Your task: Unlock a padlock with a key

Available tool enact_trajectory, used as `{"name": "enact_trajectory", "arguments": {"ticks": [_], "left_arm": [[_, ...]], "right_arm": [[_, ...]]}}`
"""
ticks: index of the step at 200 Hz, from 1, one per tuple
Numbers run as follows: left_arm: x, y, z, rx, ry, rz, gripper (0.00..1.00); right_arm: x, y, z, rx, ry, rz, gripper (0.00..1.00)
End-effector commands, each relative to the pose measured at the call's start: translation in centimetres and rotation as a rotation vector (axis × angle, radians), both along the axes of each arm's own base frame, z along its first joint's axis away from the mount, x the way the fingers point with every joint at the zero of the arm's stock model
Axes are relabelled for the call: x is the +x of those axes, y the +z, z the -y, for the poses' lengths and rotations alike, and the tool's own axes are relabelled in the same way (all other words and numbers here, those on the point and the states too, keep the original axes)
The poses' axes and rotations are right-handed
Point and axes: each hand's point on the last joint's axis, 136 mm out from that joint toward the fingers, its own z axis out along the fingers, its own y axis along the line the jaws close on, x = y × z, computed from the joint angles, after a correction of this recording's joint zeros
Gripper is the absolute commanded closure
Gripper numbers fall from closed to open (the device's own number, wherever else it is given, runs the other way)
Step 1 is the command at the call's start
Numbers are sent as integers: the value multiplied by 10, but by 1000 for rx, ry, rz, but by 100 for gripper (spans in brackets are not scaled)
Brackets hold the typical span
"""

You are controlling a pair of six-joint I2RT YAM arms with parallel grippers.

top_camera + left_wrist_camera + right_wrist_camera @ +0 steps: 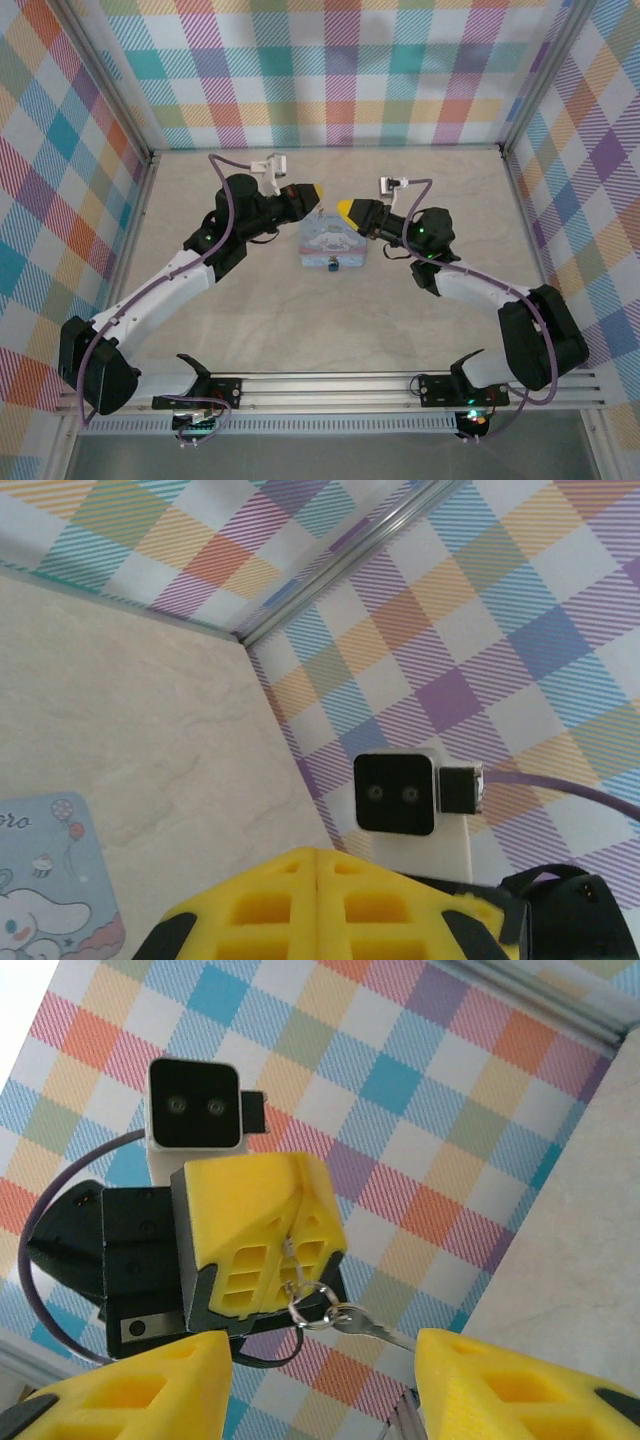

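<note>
Dangling key, claws tip to tip

From above, the left claw (308, 192) and right claw (346, 208) face each other, yellow tips close, over the far edge of the pale blue tin (332, 240) on the counter (300, 330). The padlock (332, 265), a tiny dark speck, sits at the tin's near edge, apart from both claws.

Left wrist camera: the left claw (318, 870) has its fingers pressed tight together, with a corner of the tin (45, 880) at lower left.

Right wrist camera, and here's the fine detail: the left claw (290, 1225) pinches a thin wire, with the ring (306, 1302) and key (378, 1333) hanging from it. The right claw (322, 1350) stands partly open. The key's blade lies in the gap, its tip at one finger (500, 1380); whether they touch, I cannot tell.
</note>
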Motion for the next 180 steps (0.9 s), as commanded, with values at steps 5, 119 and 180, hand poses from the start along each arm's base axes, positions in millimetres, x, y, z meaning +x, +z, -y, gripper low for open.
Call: {"name": "enact_trajectory", "arguments": {"ticks": [5, 119, 180], "left_arm": [[-9, 16, 3, -54, -20, 35, 100], [-17, 16, 12, -79, -43, 29, 100], [-18, 21, 11, -95, -38, 36, 100]], "right_arm": [[-8, 34, -4, 54, 17, 114, 48], [-9, 40, -18, 60, 48, 122, 63], [-6, 33, -21, 56, 59, 102, 80]]}}
